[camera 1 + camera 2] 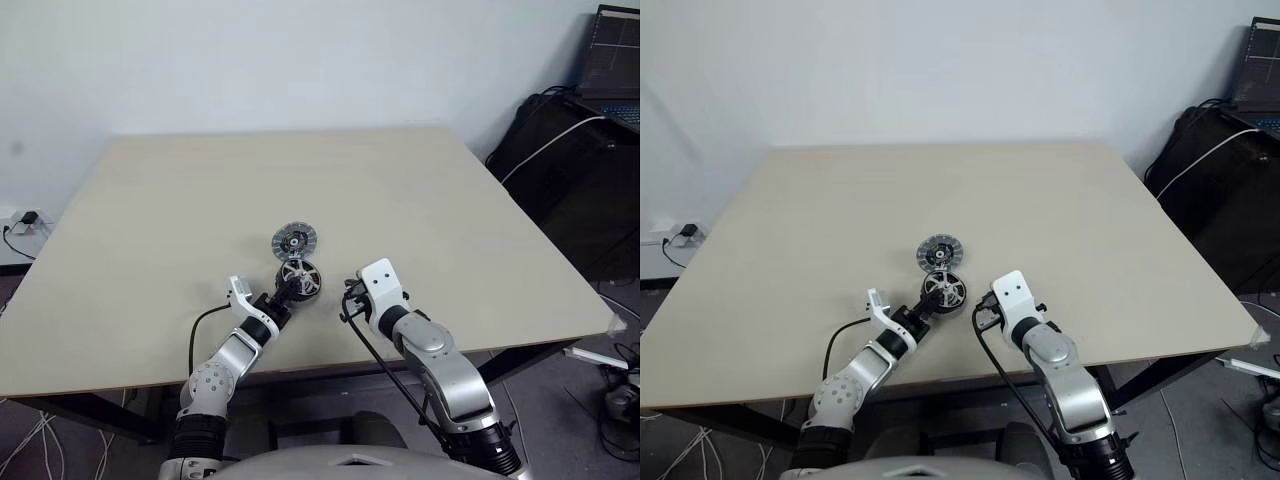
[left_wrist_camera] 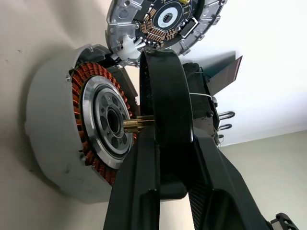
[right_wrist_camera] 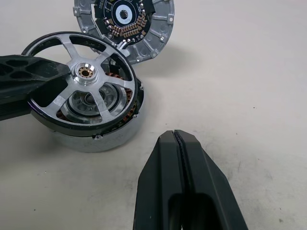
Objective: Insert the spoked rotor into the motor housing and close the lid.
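Left end effector was closed on the rim of the spoked rotor, its black fingers pinching the dark outer ring edge-on; gripping at the rim likely left the brass hub shaft free to drop into the centre bore; rotor sat tilted over the motor housing, the side away from the fingers low on the housing and the gripped side raised, so judged not yet seated; rotor's axis, along the brass shaft, pointed roughly down into the housing's pale centre but leaning off upright; disc face slanted rather than level with the table.

Housing stood on the table with its open face up, copper windings showing between the spokes; that pose suited a top-down insertion.

Right end effector was fully shut, holding nothing, hovering just beside the housing on the side opposite the left arm but apart from it; probably parked there to steady or take the next part.

The lid lay just behind the housing, near or touching its rim, cannot tell which; it appeared propped at an angle with its circuit side and ribbed rim facing the robot; likely left close for the closing step, which was not yet begun.
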Robot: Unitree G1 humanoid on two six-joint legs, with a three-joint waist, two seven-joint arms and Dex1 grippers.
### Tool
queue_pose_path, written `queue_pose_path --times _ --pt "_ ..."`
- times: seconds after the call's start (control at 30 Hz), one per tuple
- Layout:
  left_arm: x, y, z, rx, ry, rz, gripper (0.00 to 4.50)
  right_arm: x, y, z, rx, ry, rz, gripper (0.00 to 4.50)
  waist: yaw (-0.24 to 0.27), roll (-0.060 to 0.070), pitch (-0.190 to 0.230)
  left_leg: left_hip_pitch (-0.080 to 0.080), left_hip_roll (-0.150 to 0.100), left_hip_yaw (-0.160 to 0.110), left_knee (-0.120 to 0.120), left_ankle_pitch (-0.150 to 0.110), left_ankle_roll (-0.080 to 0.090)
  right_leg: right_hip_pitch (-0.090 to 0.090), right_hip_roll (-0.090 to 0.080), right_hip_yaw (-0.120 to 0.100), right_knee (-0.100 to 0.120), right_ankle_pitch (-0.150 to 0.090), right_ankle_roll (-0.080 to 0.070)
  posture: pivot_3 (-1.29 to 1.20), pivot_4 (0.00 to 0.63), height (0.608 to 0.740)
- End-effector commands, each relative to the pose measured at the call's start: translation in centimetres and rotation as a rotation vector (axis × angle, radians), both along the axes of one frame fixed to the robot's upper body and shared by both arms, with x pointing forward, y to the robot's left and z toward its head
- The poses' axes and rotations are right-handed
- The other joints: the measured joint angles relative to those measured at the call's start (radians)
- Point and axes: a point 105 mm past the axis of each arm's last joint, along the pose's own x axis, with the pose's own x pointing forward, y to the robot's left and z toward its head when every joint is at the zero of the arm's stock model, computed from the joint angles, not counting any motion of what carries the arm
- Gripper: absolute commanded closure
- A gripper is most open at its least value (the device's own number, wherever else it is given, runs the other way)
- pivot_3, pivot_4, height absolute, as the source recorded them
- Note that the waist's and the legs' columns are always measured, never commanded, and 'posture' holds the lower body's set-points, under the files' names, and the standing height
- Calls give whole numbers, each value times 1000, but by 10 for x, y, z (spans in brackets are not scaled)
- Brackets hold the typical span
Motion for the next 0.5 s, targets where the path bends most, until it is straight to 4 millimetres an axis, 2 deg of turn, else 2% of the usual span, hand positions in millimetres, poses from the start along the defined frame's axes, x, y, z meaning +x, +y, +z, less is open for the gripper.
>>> queue_pose_path --times 0.03,0.17,0.43,0.47,0.5 --pt "8 -23 16 -102 -40 6 4069 4 0 16 14 -59 -4 4500 0 0 0 0 0 0 0 0 0 0 0 0 0 0 0 0 0 740" --pt "9 -25 16 -100 -42 9 4069 3 1 16 15 -59 -4 4500 0 0 0 0 0 0 0 0 0 0 0 0 0 0 0 0 0 740" --pt "11 -23 14 -94 -40 13 1438 3 1 16 14 -57 -8 4500 1 0 0 1 0 0 0 -1 -1 -1 0 -1 0 0 0 0 0 740" --pt "11 -22 16 -90 -45 15 1169 3 1 15 14 -57 -8 4500 1 0 0 2 0 0 0 -3 -4 -1 0 -1 0 0 0 0 0 740" --pt "11 -21 17 -85 -49 18 1169 3 1 15 14 -57 -9 4500 1 0 0 3 0 0 0 -3 -5 0 -1 -1 0 0 0 0 0 740"
